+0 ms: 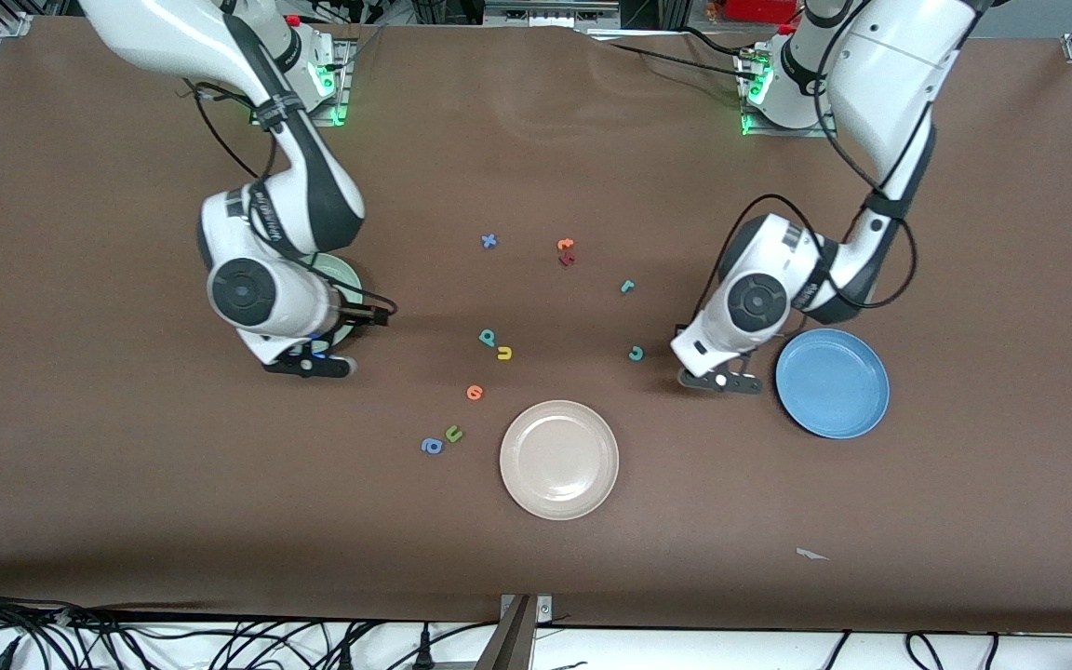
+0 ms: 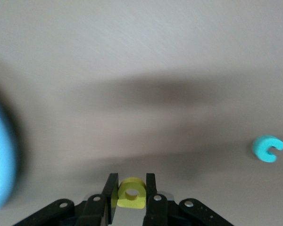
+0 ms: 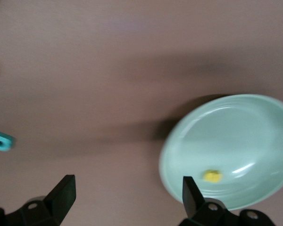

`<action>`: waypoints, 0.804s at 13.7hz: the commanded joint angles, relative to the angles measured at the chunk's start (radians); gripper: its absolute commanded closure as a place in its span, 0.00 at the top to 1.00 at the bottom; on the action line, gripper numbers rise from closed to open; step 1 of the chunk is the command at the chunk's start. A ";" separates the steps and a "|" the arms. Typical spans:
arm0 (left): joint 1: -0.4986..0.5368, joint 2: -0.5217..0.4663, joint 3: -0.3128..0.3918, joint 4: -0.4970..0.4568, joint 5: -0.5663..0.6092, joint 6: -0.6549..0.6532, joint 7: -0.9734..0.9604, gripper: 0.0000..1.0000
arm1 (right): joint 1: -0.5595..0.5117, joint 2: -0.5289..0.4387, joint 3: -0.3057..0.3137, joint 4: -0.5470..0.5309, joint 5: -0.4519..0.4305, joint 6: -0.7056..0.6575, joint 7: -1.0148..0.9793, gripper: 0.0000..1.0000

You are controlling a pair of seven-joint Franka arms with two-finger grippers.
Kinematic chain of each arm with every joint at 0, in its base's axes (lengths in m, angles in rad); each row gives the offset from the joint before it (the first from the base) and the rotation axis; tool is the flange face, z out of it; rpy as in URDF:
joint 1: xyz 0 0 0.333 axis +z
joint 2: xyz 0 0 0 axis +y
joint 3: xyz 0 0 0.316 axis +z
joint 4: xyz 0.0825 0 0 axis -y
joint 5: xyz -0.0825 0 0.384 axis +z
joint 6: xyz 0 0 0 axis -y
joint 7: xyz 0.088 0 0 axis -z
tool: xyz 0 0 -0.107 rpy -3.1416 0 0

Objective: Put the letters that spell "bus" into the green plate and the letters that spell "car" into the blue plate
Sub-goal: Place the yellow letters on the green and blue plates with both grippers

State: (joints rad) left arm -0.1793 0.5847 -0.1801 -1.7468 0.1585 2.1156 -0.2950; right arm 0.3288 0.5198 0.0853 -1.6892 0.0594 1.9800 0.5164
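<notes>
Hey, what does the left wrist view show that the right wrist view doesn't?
Only the left wrist view shows the left gripper shut on the yellow "a", the teal "c" lying on the table and an edge of the blue plate. Only the right wrist view shows the open right gripper, the green plate with a small yellow letter in it, and a teal letter on the table. Both share the brown table.

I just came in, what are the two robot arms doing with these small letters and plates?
They are sorting foam letters into plates. The left gripper is shut on a yellow "a", just beside the blue plate. The right gripper is open at the green plate, where a yellow letter already lies. A teal "c", teal "r", teal "b" and yellow "u" remain on the table.
</notes>
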 commanded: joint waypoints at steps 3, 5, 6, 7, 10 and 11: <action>0.176 0.006 0.002 0.076 0.094 -0.071 0.218 0.09 | 0.047 0.152 0.102 0.164 -0.045 0.103 0.084 1.00; 0.228 0.015 0.001 0.082 0.159 -0.068 0.224 0.11 | 0.073 0.184 0.103 0.163 -0.116 0.183 -0.084 1.00; 0.259 0.023 0.001 0.081 0.162 -0.062 0.226 0.14 | 0.076 0.193 0.103 0.161 -0.115 0.216 -0.178 1.00; 0.288 0.032 0.001 0.081 0.168 -0.062 0.228 0.27 | 0.087 0.198 0.103 0.154 -0.115 0.245 -0.240 1.00; 0.276 0.030 -0.016 0.087 0.151 -0.060 0.200 1.00 | 0.136 0.210 0.103 0.148 -0.122 0.304 -0.375 0.99; 0.256 0.033 -0.039 0.095 0.133 -0.062 0.151 1.00 | 0.150 0.210 0.103 0.134 -0.124 0.318 -0.415 0.95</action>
State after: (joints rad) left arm 0.1117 0.6167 -0.1833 -1.6783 0.2943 2.0642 -0.0791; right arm 0.4480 0.7188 0.1860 -1.5612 -0.0429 2.2736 0.1757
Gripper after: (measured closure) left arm 0.471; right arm 0.009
